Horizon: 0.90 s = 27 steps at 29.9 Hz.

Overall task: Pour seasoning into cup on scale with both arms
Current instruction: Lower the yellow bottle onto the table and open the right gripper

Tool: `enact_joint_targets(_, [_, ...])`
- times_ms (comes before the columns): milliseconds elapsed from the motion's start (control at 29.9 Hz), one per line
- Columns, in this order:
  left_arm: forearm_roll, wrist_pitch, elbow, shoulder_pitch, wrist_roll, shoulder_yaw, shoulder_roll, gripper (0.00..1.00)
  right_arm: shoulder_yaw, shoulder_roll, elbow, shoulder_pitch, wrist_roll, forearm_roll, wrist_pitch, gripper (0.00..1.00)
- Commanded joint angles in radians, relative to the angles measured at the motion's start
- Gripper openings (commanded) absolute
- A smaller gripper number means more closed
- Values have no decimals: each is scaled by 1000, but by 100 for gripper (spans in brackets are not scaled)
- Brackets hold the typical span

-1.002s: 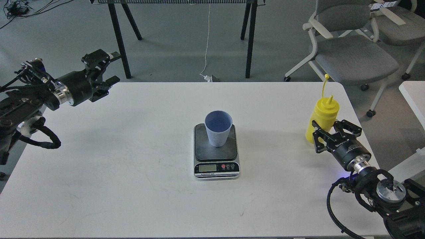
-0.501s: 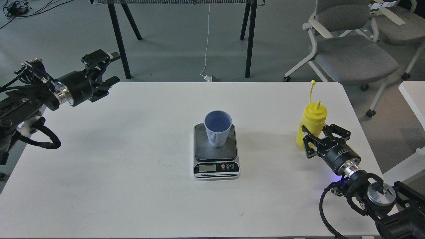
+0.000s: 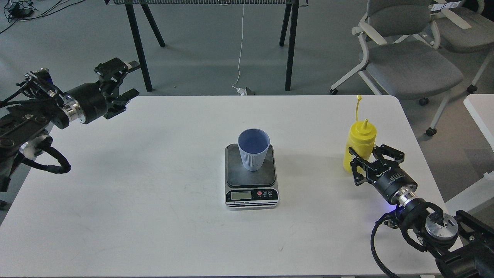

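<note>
The yellow squeeze bottle (image 3: pixel 361 139) stands upright at the right of the white table (image 3: pixel 154 185), its tethered cap (image 3: pixel 359 99) sticking up. My right gripper (image 3: pixel 366 155) is open around the bottle's lower body. The ribbed blue-grey cup (image 3: pixel 253 149) stands upright on the dark platform of the silver scale (image 3: pixel 251 195) at the table's middle, well left of the bottle. My left gripper (image 3: pixel 131 78) is open and empty over the table's far left corner, far from the cup.
Grey office chairs (image 3: pixel 405 58) stand behind the table's right side. Black trestle legs (image 3: pixel 137 42) and a white cable (image 3: pixel 241 46) are on the floor beyond the far edge. Another white table's corner (image 3: pixel 480 112) is at the right.
My right gripper has carried the yellow bottle left toward the scale and brought it from tilted to upright. The left arm, cup and scale have not moved.
</note>
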Motion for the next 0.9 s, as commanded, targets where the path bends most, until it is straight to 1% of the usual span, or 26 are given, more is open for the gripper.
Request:
enact_joint_targets(0, [0,0,0,0,0,1,0,95,0,0,2,-1,0,0,0,70])
enact_joint_targets(100, [0,0,0,0,0,1,1,95,0,0,5,-6,0,0,0,82])
enact_joint_targets(167, [0,0,0,0,0,1,1,95,0,0,7,-12,0,0,0,86])
enact_joint_targets(200, [0,0,0,0,0,1,1,95,0,0,7,-12,0,0,0,91])
enact_joint_targets(234, [0,0,0,0,0,1,1,95,0,0,7,-14,0,0,0,94])
enact_joint_targets(334, [0,0,0,0,0,1,1,95,3,0,7,-26,0,1,0,99])
enact_joint_targets(501, [0,0,11,0,0,1,1,95,17,-5,11,-60,0,6,0,99])
enact_joint_targets(735, [0,0,14,0,0,2,-2,95,31,-21,65,-110,0,5,0,99])
enact_joint_targets(869, [0,0,14,0,0,2,0,95,37,-61,134,-144,2,5,0,99])
